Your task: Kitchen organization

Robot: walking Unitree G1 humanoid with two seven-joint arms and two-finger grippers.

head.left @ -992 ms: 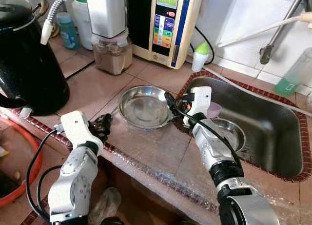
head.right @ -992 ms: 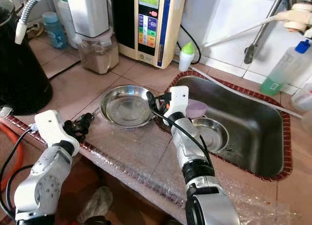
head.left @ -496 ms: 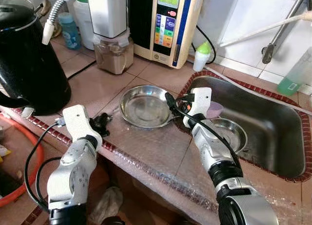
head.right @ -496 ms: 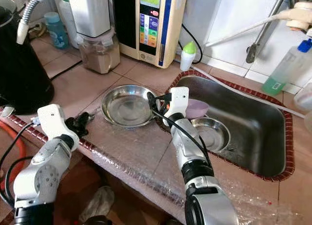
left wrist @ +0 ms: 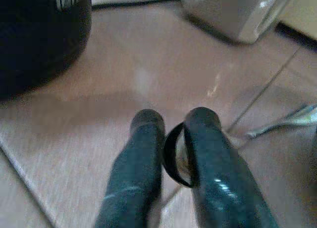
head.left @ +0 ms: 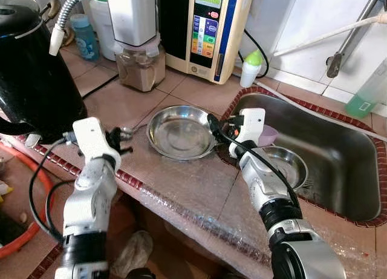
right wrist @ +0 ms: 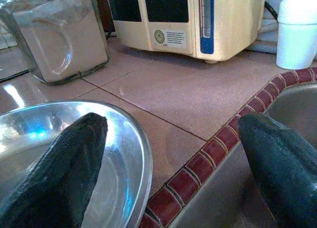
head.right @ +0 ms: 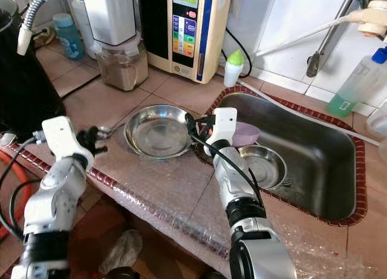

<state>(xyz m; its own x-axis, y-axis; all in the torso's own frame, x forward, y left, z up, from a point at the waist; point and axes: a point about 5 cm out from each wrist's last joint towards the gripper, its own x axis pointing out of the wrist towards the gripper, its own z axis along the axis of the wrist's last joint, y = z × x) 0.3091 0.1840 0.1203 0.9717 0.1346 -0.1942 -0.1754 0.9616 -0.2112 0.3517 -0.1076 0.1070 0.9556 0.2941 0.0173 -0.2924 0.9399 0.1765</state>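
A round steel plate (head.left: 180, 132) lies on the tiled counter just left of the sink (head.left: 338, 140). My right gripper (head.left: 221, 135) hangs open over the counter's red edge, one finger (right wrist: 59, 163) above the plate's rim and the other finger (right wrist: 282, 163) over the sink side. A steel bowl (head.left: 285, 165) and a small purple cup (head.left: 266, 134) sit in the sink. A spoon (head.left: 129, 132) lies beside the plate. My left gripper (head.left: 116, 141) is shut on the spoon, its fingers (left wrist: 138, 159) close together with the spoon's bowl between them.
A big black kettle (head.left: 33, 73) stands at the left. Behind are a jar of brown powder (head.left: 140, 67), a water machine (head.left: 208, 25), a white bottle with a green cap (head.left: 249, 70) and a green soap bottle (head.left: 366, 88). The counter's front edge is near.
My left gripper has moved a short way across and now sits over the counter at the spoon. The right gripper has stayed put, open.
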